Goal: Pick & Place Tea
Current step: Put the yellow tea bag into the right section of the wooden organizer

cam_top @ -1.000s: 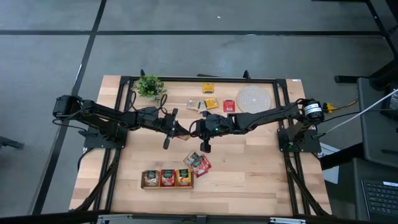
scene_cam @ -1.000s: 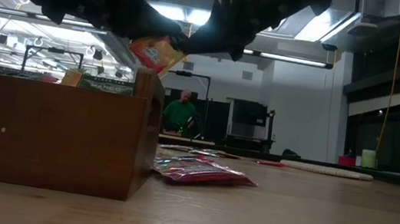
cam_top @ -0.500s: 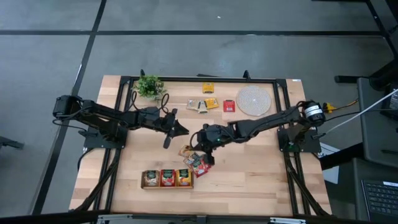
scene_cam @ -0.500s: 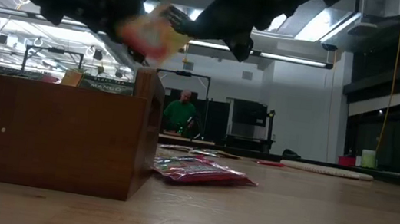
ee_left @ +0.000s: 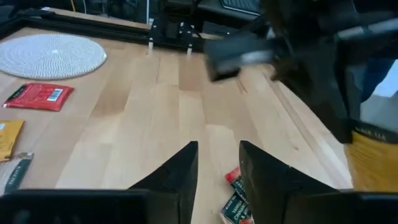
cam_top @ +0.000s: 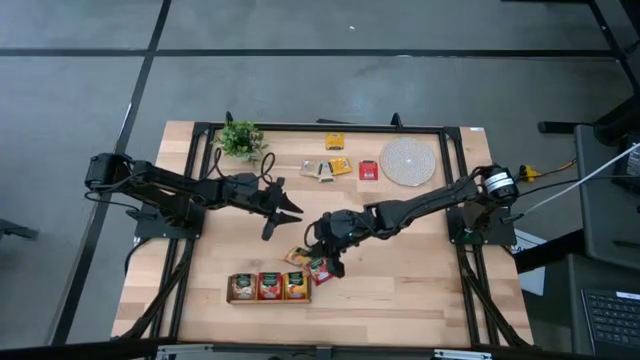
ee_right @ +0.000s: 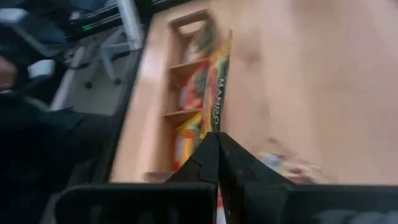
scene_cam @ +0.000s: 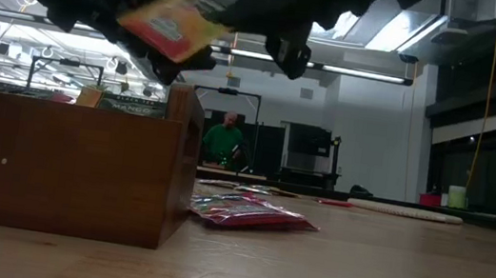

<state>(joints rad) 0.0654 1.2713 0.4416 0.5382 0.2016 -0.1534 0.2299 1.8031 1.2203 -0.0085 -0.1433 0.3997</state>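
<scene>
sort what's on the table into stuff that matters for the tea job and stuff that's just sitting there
Job: yellow-orange sachet in the right gripper; loose sachets; red sachets beside the wooden tray; left gripper, empty.

Lying about: woven mat; small plant.

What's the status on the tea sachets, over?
Right gripper shut on yellow-orange paper tea sachet, above long wooden three-compartment tray. Left gripper open, empty, mid-table. Red sachets loose beside tray.
</scene>
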